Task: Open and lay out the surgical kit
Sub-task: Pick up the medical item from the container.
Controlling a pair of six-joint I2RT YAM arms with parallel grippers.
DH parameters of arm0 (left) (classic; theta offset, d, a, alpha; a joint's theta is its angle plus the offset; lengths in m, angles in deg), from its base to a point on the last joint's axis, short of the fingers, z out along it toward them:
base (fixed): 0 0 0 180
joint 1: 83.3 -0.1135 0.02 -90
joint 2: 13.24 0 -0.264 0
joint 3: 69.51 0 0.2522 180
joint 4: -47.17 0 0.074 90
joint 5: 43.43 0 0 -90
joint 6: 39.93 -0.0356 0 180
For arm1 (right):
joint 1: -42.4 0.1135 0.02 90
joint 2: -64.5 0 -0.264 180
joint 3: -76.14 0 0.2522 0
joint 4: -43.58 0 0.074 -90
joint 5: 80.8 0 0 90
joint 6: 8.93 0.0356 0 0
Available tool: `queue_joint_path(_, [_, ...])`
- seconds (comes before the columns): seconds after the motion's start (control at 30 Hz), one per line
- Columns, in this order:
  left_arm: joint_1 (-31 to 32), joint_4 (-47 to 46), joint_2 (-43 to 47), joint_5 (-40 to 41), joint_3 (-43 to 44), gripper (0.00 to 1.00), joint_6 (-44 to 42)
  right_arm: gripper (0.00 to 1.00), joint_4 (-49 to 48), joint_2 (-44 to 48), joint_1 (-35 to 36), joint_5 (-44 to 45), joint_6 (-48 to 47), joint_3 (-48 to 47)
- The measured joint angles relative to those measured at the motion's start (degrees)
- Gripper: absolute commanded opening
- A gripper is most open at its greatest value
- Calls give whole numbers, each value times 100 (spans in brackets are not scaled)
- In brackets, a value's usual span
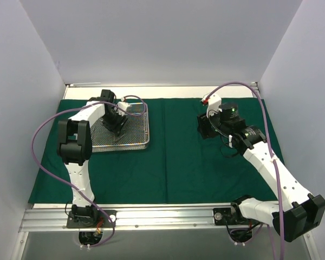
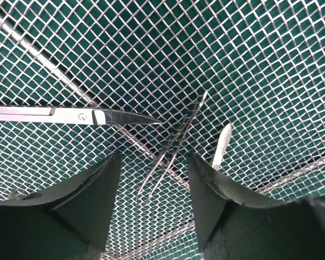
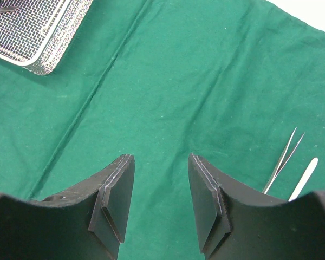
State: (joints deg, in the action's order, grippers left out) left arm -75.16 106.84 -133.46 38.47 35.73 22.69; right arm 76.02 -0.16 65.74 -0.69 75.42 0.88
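Note:
The dark green cloth (image 1: pixel 173 162) lies spread flat on the table. The silver wire-mesh tray (image 1: pixel 135 145) sits on its far left part. My left gripper (image 1: pixel 116 127) is down inside the tray, open and empty (image 2: pixel 153 154). Its fingers straddle the tips of thin forceps (image 2: pixel 176 143) lying on the mesh (image 2: pixel 260 54). Scissors (image 2: pixel 76 115) lie to the left and a flat pale instrument (image 2: pixel 222 145) to the right. My right gripper (image 1: pixel 206 129) hovers open and empty (image 3: pixel 161 155) over bare cloth (image 3: pixel 179 81). Slim forceps (image 3: pixel 281 160) and a flat pale handle (image 3: pixel 303 179) lie on the cloth to its right.
A corner of the tray (image 3: pixel 38 32) shows at the upper left of the right wrist view. White walls close in the table on the left, right and back. A metal rail (image 1: pixel 162 216) runs along the near edge by the arm bases.

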Motion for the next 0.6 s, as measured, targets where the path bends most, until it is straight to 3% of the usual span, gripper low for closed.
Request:
queue_joint_path(0.13, [-11,-188,101,9,-181,55,11,44,0,0,0,0,0,0])
queue_joint_path(0.17, [-15,-234,127,7,-229,42,15,44,-2,0,0,0,0,0])
queue_joint_path(0.27, [-79,-374,151,31,-262,21,33,44,-2,-4,0,0,0,0])
queue_joint_path(0.37, [-122,-413,151,24,-273,5,116,44,-2,-22,-2,0,-2,0])
queue_joint_path(0.6, [-133,-411,177,9,-273,2,313,43,-4,-146,-2,24,-46,-4])
